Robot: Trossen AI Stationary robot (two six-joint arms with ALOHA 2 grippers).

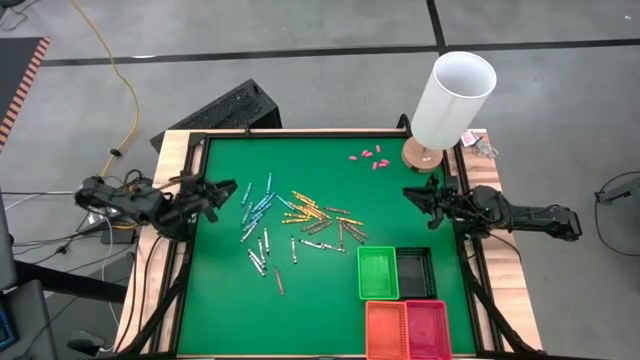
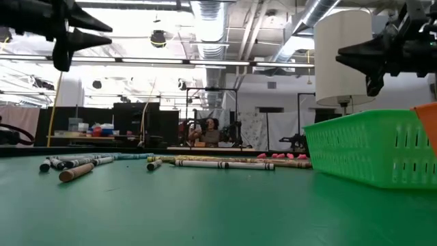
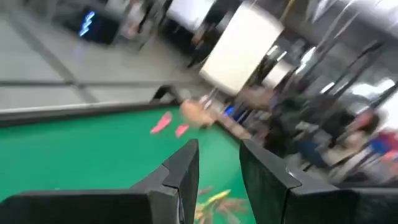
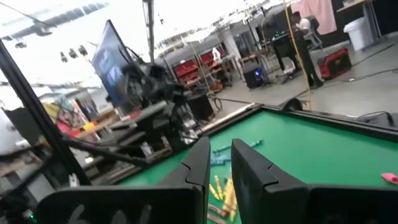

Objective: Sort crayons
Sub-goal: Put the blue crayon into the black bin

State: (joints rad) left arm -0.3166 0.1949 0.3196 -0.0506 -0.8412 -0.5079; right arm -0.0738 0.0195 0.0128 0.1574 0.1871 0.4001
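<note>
Many crayons point(image 1: 295, 225) lie scattered on the green table: light blue ones point(image 1: 257, 205) to the left, yellow-orange ones point(image 1: 305, 210) in the middle, brownish ones point(image 1: 345, 228) to the right, grey-white ones point(image 1: 260, 255) nearer the front. They also show in the low view point(image 2: 205, 162). My left gripper point(image 1: 232, 188) hovers above the table's left edge, open and empty. My right gripper point(image 1: 408, 192) hovers above the right side, fingers slightly apart and empty.
Small pink pieces point(image 1: 366, 156) lie at the far right. A white lamp point(image 1: 452, 98) stands on a wooden base at the far right corner. Green point(image 1: 378, 272), black point(image 1: 415, 270), orange point(image 1: 385, 328) and pink point(image 1: 427, 328) baskets stand at the near right.
</note>
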